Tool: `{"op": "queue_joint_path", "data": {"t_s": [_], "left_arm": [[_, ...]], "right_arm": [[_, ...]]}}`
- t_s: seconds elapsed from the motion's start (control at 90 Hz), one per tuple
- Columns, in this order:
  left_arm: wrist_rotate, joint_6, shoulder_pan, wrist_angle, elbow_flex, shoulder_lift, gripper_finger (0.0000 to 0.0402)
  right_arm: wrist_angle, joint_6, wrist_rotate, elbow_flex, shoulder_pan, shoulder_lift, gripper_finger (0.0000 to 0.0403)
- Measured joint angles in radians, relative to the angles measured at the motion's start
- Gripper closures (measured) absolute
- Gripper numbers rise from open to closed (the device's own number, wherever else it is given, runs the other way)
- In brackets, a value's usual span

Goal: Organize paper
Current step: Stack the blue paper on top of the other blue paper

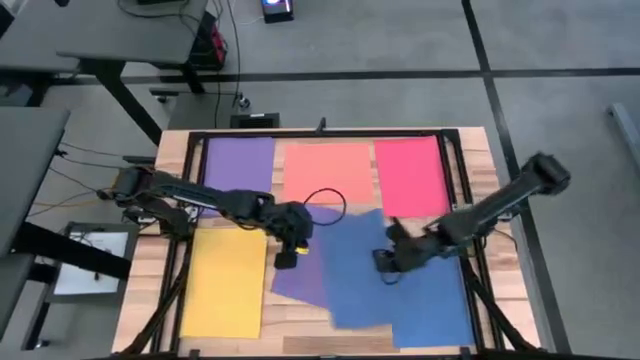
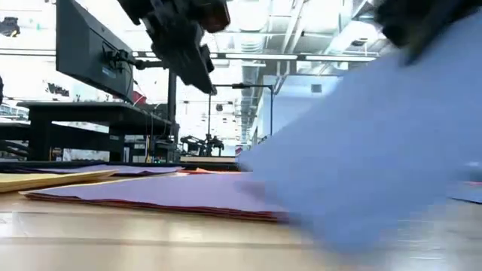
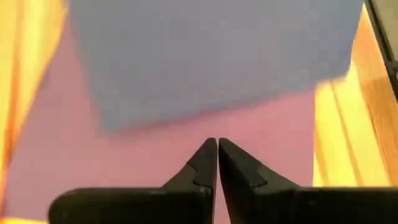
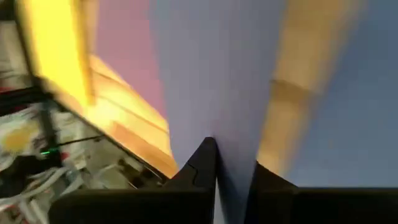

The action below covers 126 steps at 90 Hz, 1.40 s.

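Observation:
Coloured paper lies flat on the wooden table: a purple sheet (image 1: 240, 162), a salmon-orange sheet (image 1: 328, 172) and a pink-red sheet (image 1: 410, 175) along the far side, and a yellow sheet (image 1: 224, 282) at the near left. A second purple sheet (image 1: 298, 275) lies in the middle and a blue sheet (image 1: 432, 305) at the near right. Another blue sheet (image 1: 355, 270) lies askew over the middle purple one, with my right gripper (image 1: 385, 262) shut on it. My left gripper (image 1: 287, 258) hangs shut above the middle purple sheet (image 3: 155, 155), holding nothing. My right gripper pinches the askew blue sheet between its two fingers at the sheet's right-hand edge (image 4: 230, 134). The sheet runs on away from the fingertips. In the low view it slants up from the table (image 2: 339, 203) toward the gripper, so that side is raised and the rest lies low.
A black frame (image 1: 455, 190) runs around the work area, and a black cable loop (image 1: 325, 200) lies near the salmon-orange sheet. Bare wood shows along the near edge (image 1: 300, 335). A white sheet (image 1: 95, 262) lies off the table at the left.

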Motion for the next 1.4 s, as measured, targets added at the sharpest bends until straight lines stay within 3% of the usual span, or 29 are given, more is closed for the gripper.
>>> {"op": "queue_joint_path", "data": {"t_s": [0.133,0.256,0.478,1.089,1.222,1.4], "left_arm": [[-0.056,0.0,0.001,-0.038,0.0,-0.02,0.0402],[-0.061,-0.001,0.001,-0.038,0.0,-0.012,0.0402],[-0.06,0.009,0.001,-0.061,0.0,-0.007,0.0402],[-0.058,0.024,0.001,-0.062,0.0,-0.007,0.0402],[-0.058,0.024,0.001,-0.072,0.0,-0.007,0.0402],[-0.058,0.024,0.001,-0.076,0.0,-0.007,0.0402]], "right_arm": [[-0.292,0.273,-0.001,0.0,0.15,-0.058,0.0403],[-0.416,0.316,-0.114,-0.003,0.195,-0.034,0.0403],[-0.407,0.33,-0.254,-0.02,0.27,0.047,0.0403],[-0.336,0.373,-0.388,-0.02,0.342,0.296,0.04],[-0.348,0.375,-0.464,-0.02,0.341,0.306,0.0371],[-0.369,0.398,-0.471,-0.007,0.347,0.28,0.0305]]}}
